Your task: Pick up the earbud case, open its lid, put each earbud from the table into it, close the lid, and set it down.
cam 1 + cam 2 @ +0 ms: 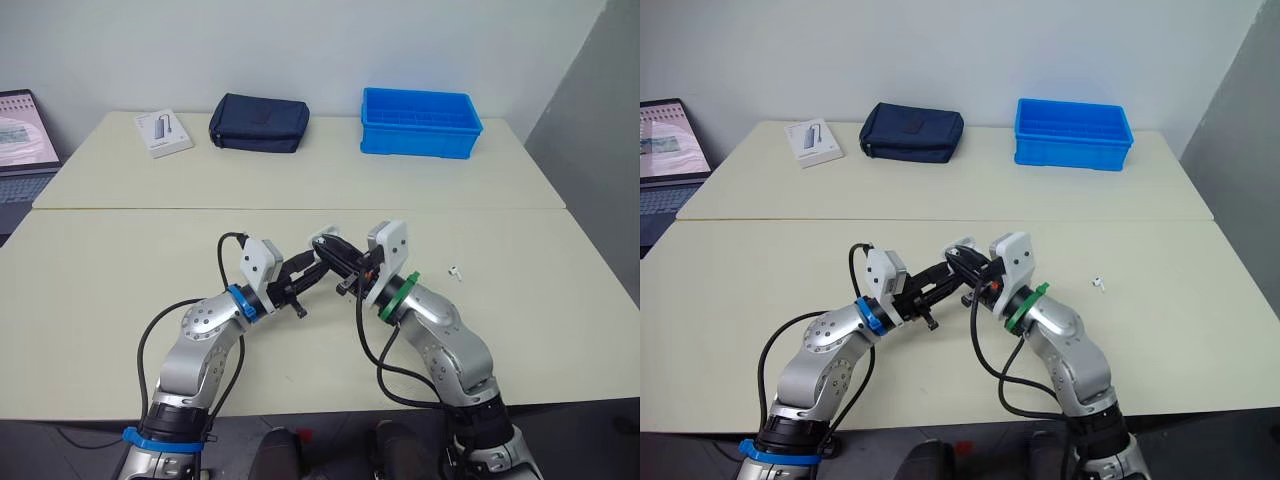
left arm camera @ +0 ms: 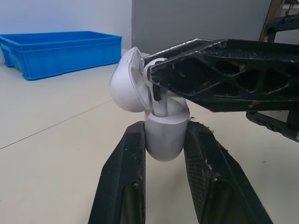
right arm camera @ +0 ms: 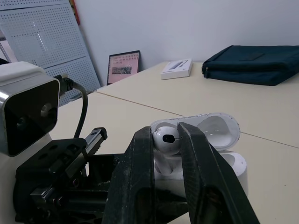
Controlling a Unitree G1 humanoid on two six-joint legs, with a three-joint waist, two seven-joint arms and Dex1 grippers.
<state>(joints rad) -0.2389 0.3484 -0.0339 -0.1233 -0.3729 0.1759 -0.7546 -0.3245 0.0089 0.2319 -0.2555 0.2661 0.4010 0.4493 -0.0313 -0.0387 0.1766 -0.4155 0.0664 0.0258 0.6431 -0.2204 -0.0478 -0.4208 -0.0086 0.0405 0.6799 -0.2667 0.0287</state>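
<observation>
Seating the earbud (image 3: 166,138) clamped in the right fingers (image 3: 140,163) likely needs its stem lined straight over a socket of the open case (image 2: 163,135), which the left fingers (image 2: 124,163) hold clamped by its base above the bench (image 1: 120,280), second earbud (image 1: 455,271) lying off to the right.

A cream table (image 1: 100,300) butts against a second table (image 1: 320,180) below a plain pale wall (image 1: 300,50); a grey panel (image 1: 600,100) stands at the right.
</observation>
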